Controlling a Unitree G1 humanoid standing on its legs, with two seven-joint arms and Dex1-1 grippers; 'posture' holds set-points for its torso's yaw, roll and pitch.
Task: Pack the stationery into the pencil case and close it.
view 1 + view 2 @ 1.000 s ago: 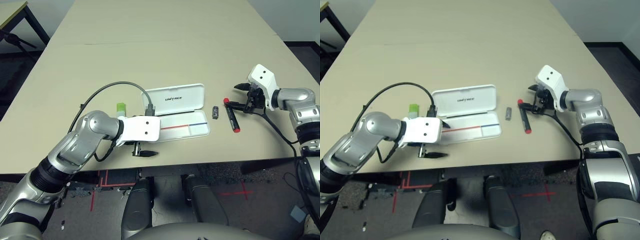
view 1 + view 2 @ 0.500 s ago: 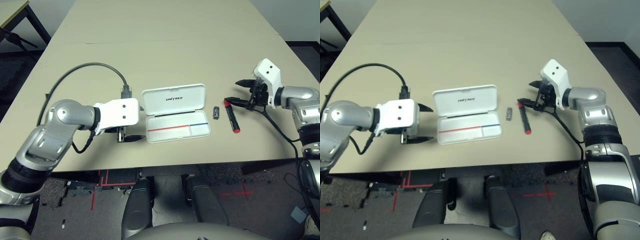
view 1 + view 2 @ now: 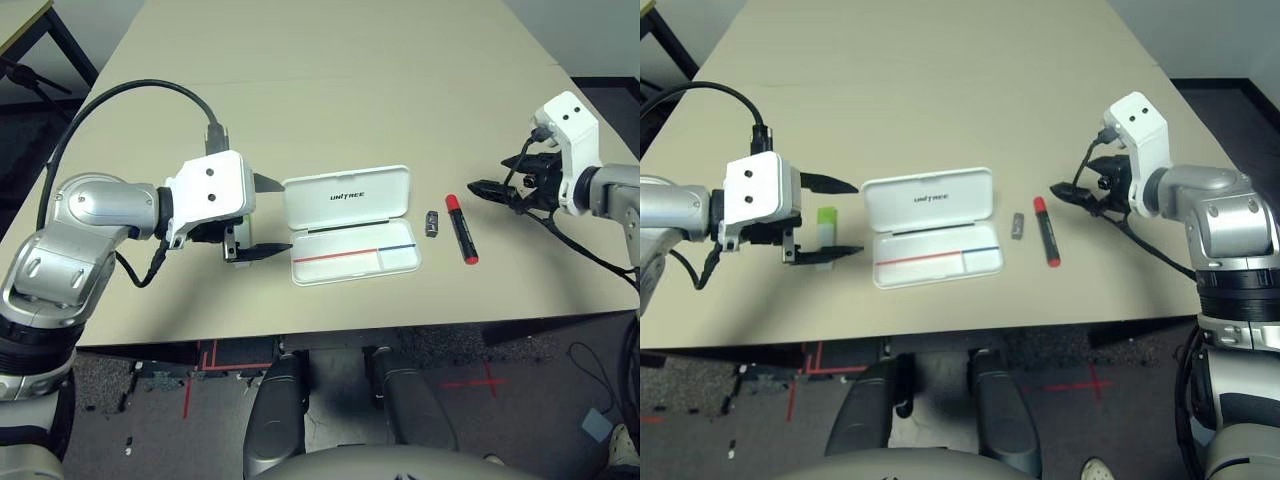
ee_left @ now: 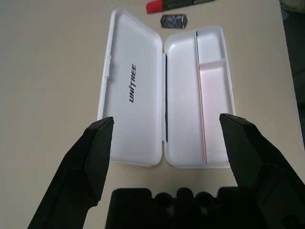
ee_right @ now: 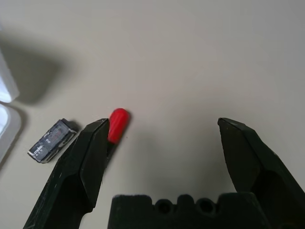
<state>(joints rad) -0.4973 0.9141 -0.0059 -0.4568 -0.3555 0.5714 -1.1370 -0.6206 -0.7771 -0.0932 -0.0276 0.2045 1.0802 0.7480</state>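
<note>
Packing step, probably, at white plastic hinged case (image 3: 925,215), with left gripper (image 4: 167,118) and right gripper (image 5: 164,121) spread wide, empty. Next: lower, grasp red-ended marker at right.

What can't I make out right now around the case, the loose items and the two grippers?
- Green-ended bar, right eye view: partly covered by a finger of the left gripper.
- Red-ended marker, left wrist view: cut off by the picture's edge.
- Marker's far part, right wrist view: hidden behind a finger of the right gripper.
- Print on the small dark piece, left eye view: too small to read.
- Pencil case, right wrist view: mostly cut off by the edge.
</note>
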